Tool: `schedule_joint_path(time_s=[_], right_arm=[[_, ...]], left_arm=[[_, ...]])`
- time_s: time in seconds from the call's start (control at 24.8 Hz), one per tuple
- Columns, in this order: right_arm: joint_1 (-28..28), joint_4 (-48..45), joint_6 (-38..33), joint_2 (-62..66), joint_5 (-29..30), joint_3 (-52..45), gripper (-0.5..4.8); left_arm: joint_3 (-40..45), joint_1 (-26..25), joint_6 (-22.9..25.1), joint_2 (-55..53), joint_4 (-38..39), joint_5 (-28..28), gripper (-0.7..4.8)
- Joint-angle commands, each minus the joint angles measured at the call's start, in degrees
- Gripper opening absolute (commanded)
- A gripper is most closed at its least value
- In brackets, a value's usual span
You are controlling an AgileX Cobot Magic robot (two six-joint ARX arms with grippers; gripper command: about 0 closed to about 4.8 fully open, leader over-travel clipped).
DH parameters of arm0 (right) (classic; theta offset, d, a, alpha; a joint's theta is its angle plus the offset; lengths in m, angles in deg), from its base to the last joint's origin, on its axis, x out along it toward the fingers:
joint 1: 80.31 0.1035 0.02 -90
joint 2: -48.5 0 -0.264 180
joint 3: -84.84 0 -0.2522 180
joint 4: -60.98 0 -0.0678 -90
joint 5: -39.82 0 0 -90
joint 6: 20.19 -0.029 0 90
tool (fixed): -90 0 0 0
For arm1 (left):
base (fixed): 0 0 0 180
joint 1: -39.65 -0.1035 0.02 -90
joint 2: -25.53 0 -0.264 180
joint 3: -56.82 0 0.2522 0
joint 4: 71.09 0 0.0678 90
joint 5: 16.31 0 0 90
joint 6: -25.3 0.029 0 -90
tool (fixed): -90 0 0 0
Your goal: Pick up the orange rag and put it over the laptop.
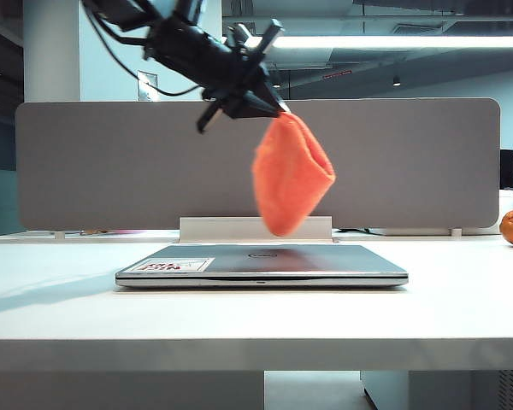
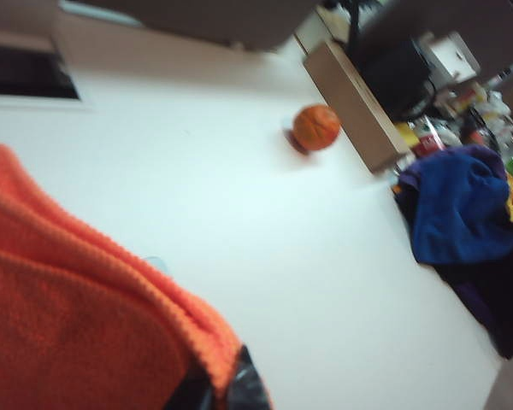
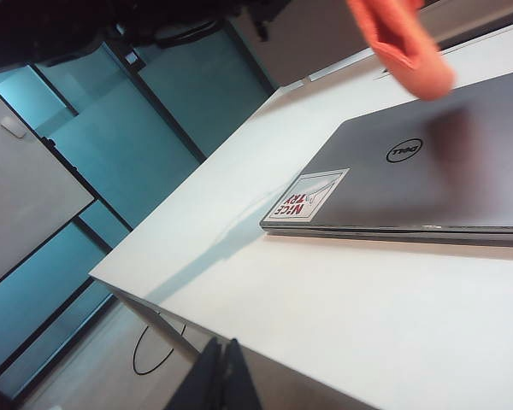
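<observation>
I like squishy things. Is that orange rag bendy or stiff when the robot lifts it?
Probably floppy: the orange rag hangs in a drooping fold from the shut left gripper above the laptop. It looks light, held by one pinched corner. Its fuzzy weave likely grips rather than slips.

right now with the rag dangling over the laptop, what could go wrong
1. The left gripper holds the orange rag by one corner only, jaws shut, so it hangs bunched. Released like this, it would probably land crumpled rather than spread over the Dell laptop.
2. The rag looks to hang nearer the lid's back edge, so it might slide off behind.
3. The right gripper sits low beyond the table's edge, too far to help.
</observation>
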Motion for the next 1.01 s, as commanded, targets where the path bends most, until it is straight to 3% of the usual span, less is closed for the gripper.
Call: schedule_joint_path(time_s=[0.04, 0.16, 0.32, 0.44, 0.65, 0.81, 0.93, 1.01], right_arm=[[0.07, -0.57, 0.02, -0.07, 0.26, -0.17, -0.05], [0.07, -0.59, 0.02, -0.07, 0.28, -0.17, -0.05], [0.04, -0.57, 0.02, -0.07, 0.28, -0.17, -0.05], [0.04, -0.59, 0.02, -0.07, 0.26, -0.17, -0.05], [0.04, -0.57, 0.04, -0.07, 0.26, -0.17, -0.05], [0.04, -0.57, 0.04, -0.07, 0.26, -0.17, -0.05], [0.07, -0.57, 0.02, -0.07, 0.28, -0.17, -0.05], [0.07, -0.57, 0.02, -0.07, 0.28, -0.17, -0.05]], left_arm=[[-2.08, 0.79, -0.17, -2.32, 2.67, -2.82, -0.06], [-1.86, 0.68, 0.50, -4.33, 9.07, -1.51, -0.06], [-1.86, -0.79, 7.56, -4.63, 19.76, 3.96, -0.06], [-1.86, -1.75, 10.12, -4.63, 25.44, 6.88, -0.06], [-1.86, -2.60, 14.38, -4.63, 31.80, 14.75, -0.06], [-1.86, -2.75, 15.69, -4.66, 33.16, 16.59, 0.05], [-1.86, -2.75, 15.72, -4.66, 33.22, 18.64, 2.00], [-1.86, -2.75, 15.72, -4.63, 33.24, 19.21, 2.81]])
